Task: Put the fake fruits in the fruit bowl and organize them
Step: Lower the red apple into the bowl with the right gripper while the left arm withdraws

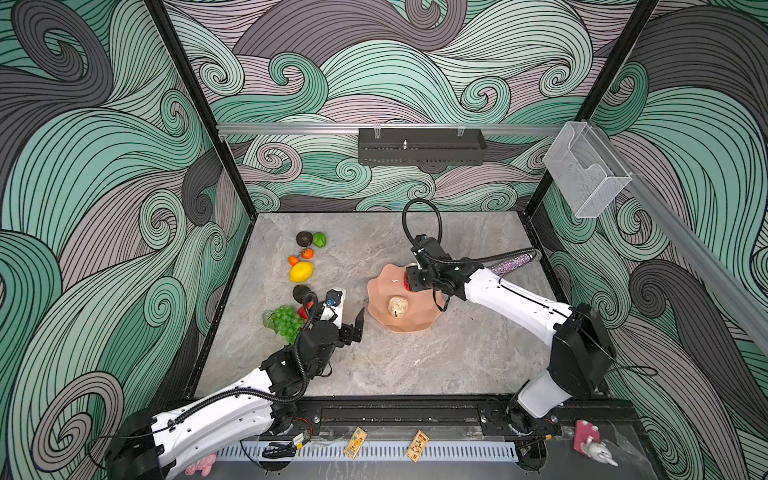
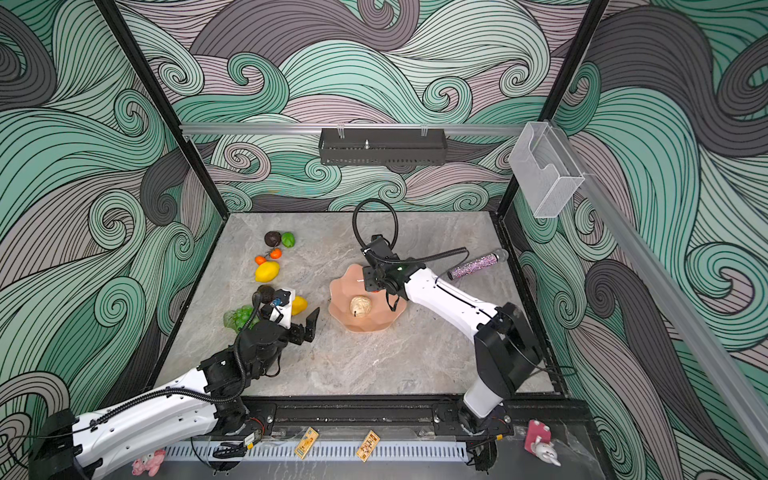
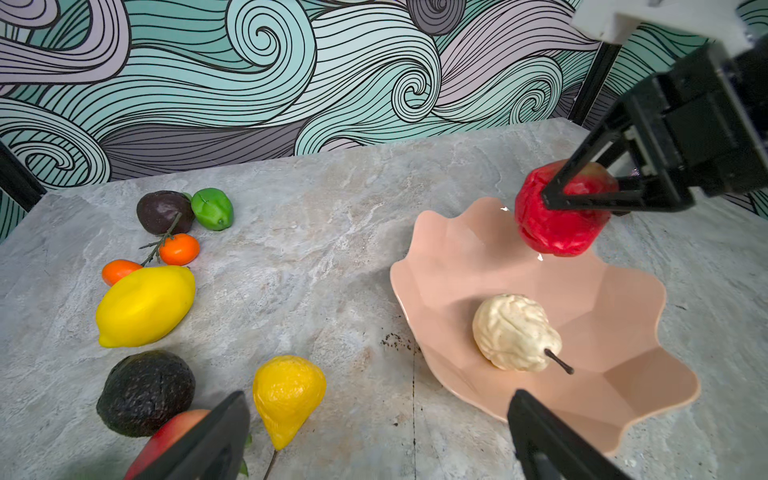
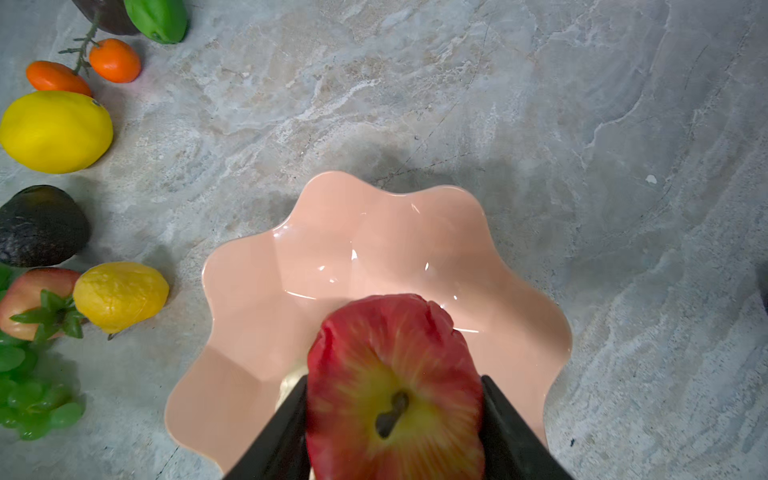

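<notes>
— Where is your right gripper point(image 4: 392, 384) sitting?
— It is pinching the glossy red plastic apple point(image 3: 552, 232) above the far edge of the shallow salmon-pink scalloped bowl point(image 3: 615, 299).
— Your left gripper point(image 3: 378, 399)?
— Hanging spread wide over bare grey marble tabletop point(image 3: 332, 232) beside the bowl's rim.

The red apple point(image 4: 395, 386) hides nearly all of the beige fruit point(image 4: 291, 382).

Overhead stereo pair, close wrist views sharing bowl point(image 3: 457, 257)
</notes>
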Robot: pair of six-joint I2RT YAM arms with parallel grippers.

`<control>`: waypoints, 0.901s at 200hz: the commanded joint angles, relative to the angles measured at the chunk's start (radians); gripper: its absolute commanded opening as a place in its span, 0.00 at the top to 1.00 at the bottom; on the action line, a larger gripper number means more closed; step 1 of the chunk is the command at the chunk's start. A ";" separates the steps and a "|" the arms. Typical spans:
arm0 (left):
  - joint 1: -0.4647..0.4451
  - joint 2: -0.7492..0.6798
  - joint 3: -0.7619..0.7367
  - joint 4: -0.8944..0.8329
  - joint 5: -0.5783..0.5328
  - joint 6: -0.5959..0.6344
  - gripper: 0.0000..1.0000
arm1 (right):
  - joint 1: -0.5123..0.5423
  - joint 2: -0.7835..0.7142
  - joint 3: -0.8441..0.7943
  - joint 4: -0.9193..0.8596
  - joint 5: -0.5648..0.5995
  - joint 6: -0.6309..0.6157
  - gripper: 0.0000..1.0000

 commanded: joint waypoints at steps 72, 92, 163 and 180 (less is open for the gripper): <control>0.010 -0.161 -0.086 -0.057 -0.037 -0.063 0.01 | 0.002 0.197 0.125 0.015 0.005 -0.004 0.49; 0.010 -0.168 -0.097 -0.042 -0.037 -0.059 0.01 | 0.007 0.221 0.144 0.013 -0.006 -0.006 0.49; 0.012 -0.140 -0.092 -0.028 -0.030 -0.057 0.01 | 0.028 0.285 0.160 -0.002 0.003 -0.025 0.49; 0.012 -0.136 -0.091 -0.029 -0.029 -0.055 0.01 | 0.036 0.293 0.154 -0.002 0.012 -0.029 0.49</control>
